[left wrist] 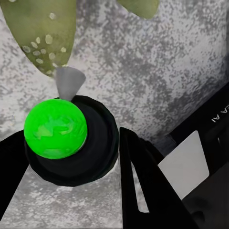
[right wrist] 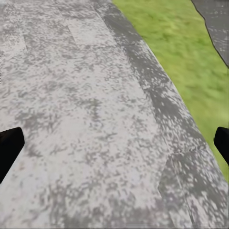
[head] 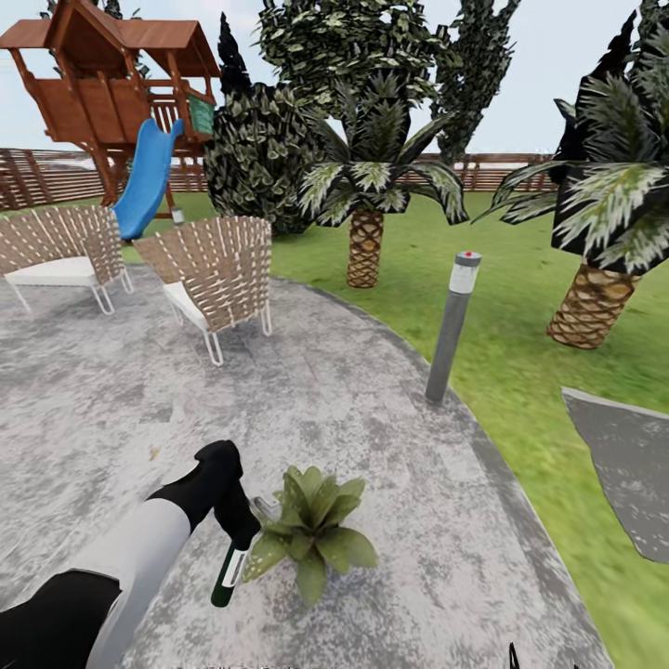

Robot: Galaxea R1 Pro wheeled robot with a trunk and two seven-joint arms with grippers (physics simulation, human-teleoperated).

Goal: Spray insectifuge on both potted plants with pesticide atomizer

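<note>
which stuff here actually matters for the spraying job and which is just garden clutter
Part of the job:
- slim dark green spray bottle with white label, held in the left gripper
- low rosette plant of broad green leaves, right beside the bottle
- round mottled grey paved patio

Just lying about:
- grey bollard lamp
- two wicker chairs
- palms with scaly trunks
- wooden playhouse with blue slide

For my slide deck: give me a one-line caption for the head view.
Left claw holds the slim dark green spray bottle beside a low green-leaved potted plant on the grey paved patio.
</note>
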